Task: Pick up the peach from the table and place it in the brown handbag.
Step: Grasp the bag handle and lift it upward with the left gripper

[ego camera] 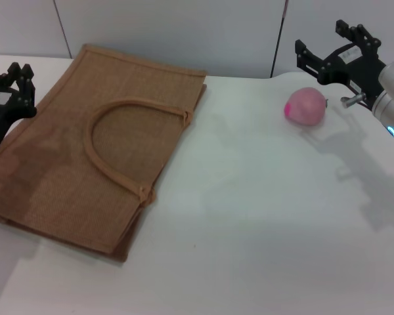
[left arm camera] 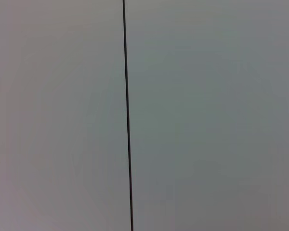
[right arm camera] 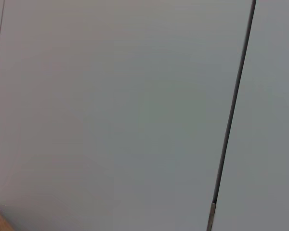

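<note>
Lying flat at the left of the head view is the big brown woven handbag [ego camera: 98, 151] with its looped handle on top. The small round pink peach [ego camera: 306, 105] sits on the smooth white table [ego camera: 262, 223] at the upper right. Just beside it, the black right gripper [ego camera: 328, 49] is spread wide and holds nothing. The black left gripper [ego camera: 16, 82] is cut off at the left edge, and I cannot tell how it is set. Both wrist views show grey wall, the right one also a corner of the bag

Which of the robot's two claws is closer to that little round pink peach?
The right gripper, open, just beyond the small round pink peach without touching it. The left gripper is far across the white table, at the tan woven handbag.
</note>
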Controlling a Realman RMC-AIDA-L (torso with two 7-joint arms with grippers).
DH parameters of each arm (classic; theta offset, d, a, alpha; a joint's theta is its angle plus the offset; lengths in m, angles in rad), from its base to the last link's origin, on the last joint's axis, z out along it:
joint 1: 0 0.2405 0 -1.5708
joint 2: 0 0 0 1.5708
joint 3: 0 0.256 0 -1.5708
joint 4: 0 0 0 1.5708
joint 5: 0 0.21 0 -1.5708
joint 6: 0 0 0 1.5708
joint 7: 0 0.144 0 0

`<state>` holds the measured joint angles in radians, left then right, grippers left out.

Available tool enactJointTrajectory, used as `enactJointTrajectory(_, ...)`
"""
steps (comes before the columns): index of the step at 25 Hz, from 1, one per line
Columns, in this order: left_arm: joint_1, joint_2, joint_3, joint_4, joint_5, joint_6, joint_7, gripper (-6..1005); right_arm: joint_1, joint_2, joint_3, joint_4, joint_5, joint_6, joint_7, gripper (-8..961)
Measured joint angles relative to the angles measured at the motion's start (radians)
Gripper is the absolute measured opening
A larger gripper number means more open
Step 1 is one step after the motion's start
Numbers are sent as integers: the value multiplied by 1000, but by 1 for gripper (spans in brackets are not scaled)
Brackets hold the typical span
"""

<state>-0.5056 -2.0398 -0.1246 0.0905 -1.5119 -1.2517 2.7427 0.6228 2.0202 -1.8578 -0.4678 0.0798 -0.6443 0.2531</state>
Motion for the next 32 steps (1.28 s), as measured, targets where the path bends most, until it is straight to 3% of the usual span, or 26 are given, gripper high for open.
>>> enactJointTrajectory(23, -7, 5, 0, 6, 36, 3, -50, 174, 14, 0, -1, 22, 0, 0, 0, 864)
enactJointTrajectory(28, -30, 10, 0, 50, 138, 21, -142, 175, 15, 0, -7, 30, -1, 0, 19, 864)
enactJointTrajectory(32, -58, 11, 2, 164, 311, 44, -367, 175, 17, 0, -8, 34, -1, 0, 23, 864)
